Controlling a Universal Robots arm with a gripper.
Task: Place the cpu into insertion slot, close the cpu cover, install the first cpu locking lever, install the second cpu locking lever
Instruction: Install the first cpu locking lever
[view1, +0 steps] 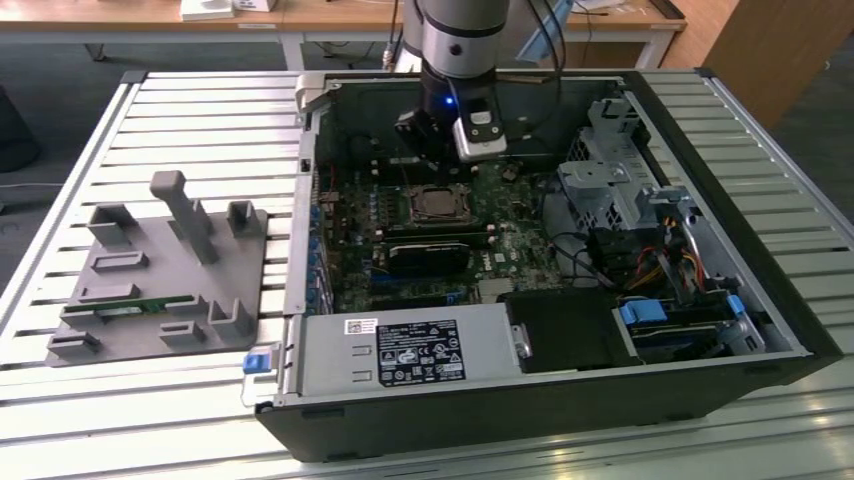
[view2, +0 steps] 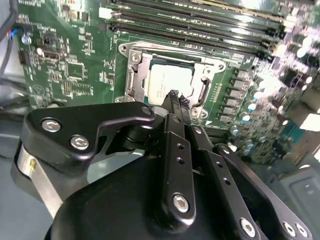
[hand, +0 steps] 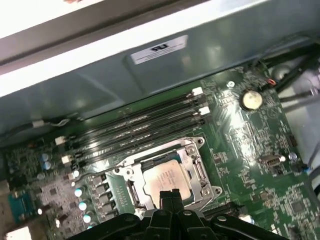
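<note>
The cpu (view2: 169, 82) (hand: 166, 178) lies flat in the insertion slot (view1: 438, 203) on the green board, its tan-silver face up. The cpu cover (view2: 134, 75) (hand: 196, 167), a silver frame, lies down around it. Thin metal levers run along the socket's sides; whether they are latched I cannot tell. My gripper (view2: 176, 98) (hand: 170, 196) (view1: 430, 160) hangs just above the socket's edge, black fingertips pressed together, shut with nothing visible between them.
The open computer case (view1: 747, 300) stands on a slatted table. Long black memory slots (hand: 140, 125) run beside the socket. A black block (view1: 427, 255), a power supply (view1: 400, 350) and a drive cage (view1: 627, 190) crowd the case. A grey fixture plate (view1: 160, 270) sits at the exterior view's left.
</note>
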